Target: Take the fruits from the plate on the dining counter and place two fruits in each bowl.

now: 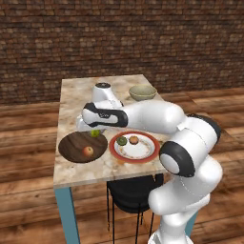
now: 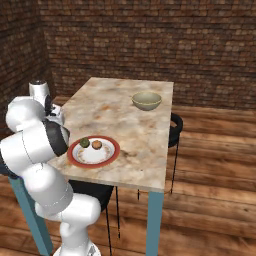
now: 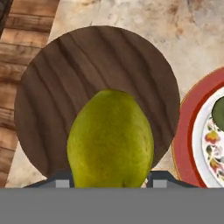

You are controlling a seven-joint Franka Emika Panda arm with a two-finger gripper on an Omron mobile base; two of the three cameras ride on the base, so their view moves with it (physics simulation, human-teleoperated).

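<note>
Left base view: 1 apple [image 1: 88, 151] is seen in the wooden bowl [image 1: 71, 147]; 2 fruits are left on the plate [image 1: 143, 153], all on the surface [image 1: 76, 97].

Right base view: pale bowl [image 2: 146, 101] is seen unfilled.

Hand view: pear [image 3: 110, 140] is gripped by the pincer [image 3: 109, 180] over the wooden bowl; judged firm, smooth, slippery, best held at its widest girth.

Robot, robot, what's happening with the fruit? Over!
Gripper shut on pear, above wooden bowl. Apple already in it. Nothing blocking.

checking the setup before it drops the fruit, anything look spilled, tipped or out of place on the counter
Nothing stands out. The gripper holds the yellow-green fruit over the wooden bowl, where the red apple already lies. Two fruits sit on the plate, and the pale bowl stands upright on the counter.
</note>
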